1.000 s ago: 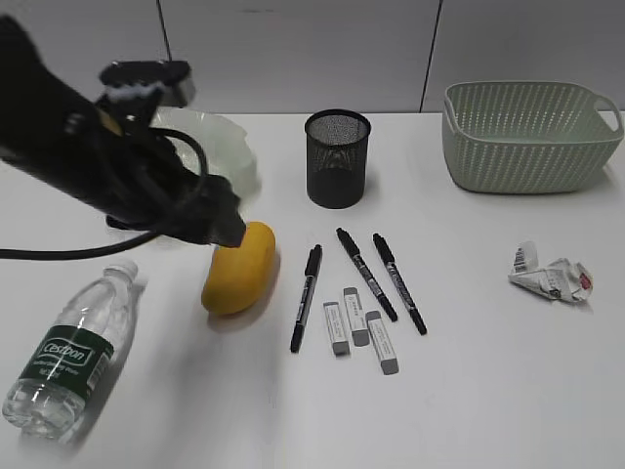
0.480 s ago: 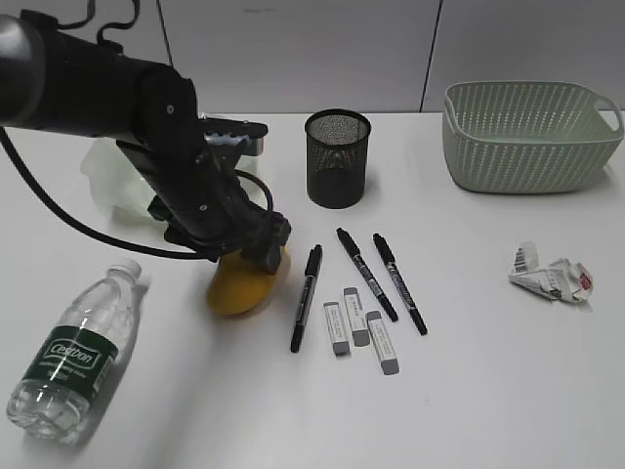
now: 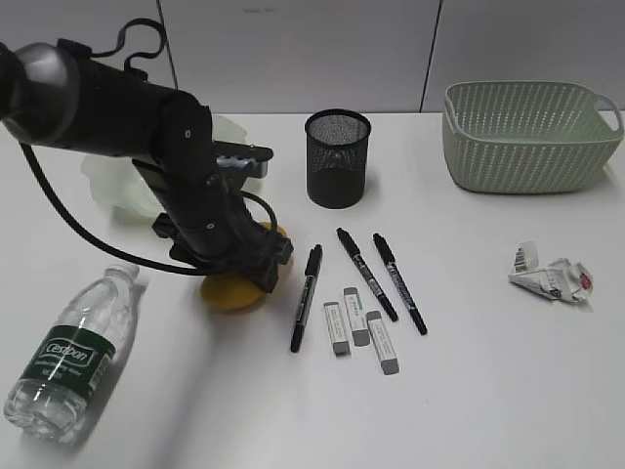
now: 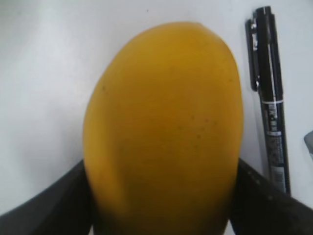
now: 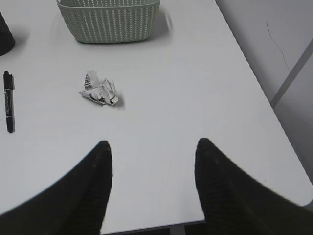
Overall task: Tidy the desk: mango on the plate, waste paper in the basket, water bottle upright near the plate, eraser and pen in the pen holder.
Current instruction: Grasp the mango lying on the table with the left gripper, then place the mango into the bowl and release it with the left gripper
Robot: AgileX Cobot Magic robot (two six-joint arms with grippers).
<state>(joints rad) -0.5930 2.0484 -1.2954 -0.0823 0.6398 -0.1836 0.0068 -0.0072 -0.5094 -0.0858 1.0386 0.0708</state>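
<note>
The yellow-orange mango (image 3: 232, 292) lies on the white desk (image 3: 469, 391). My left gripper (image 3: 250, 268) is down over it, open, with a black finger on each side; in the left wrist view the mango (image 4: 164, 127) fills the space between the fingers (image 4: 63, 205). The pale-green wavy plate (image 3: 105, 182) sits behind the arm. The water bottle (image 3: 70, 354) lies on its side at the front left. Three black pens (image 3: 307, 295) and three erasers (image 3: 357, 317) lie beside the mango. The waste paper (image 5: 99, 91) is ahead of my open, empty right gripper (image 5: 151, 152).
The black mesh pen holder (image 3: 338, 156) stands at the back centre. The sage-green basket (image 3: 527, 137) is at the back right, also in the right wrist view (image 5: 110, 19). The desk's right edge (image 5: 274, 122) is near the right gripper. A pen (image 4: 268, 88) lies just right of the mango.
My left arm has come down over the mango, so its fingers now straddle it. The mango and the other things have not moved.
</note>
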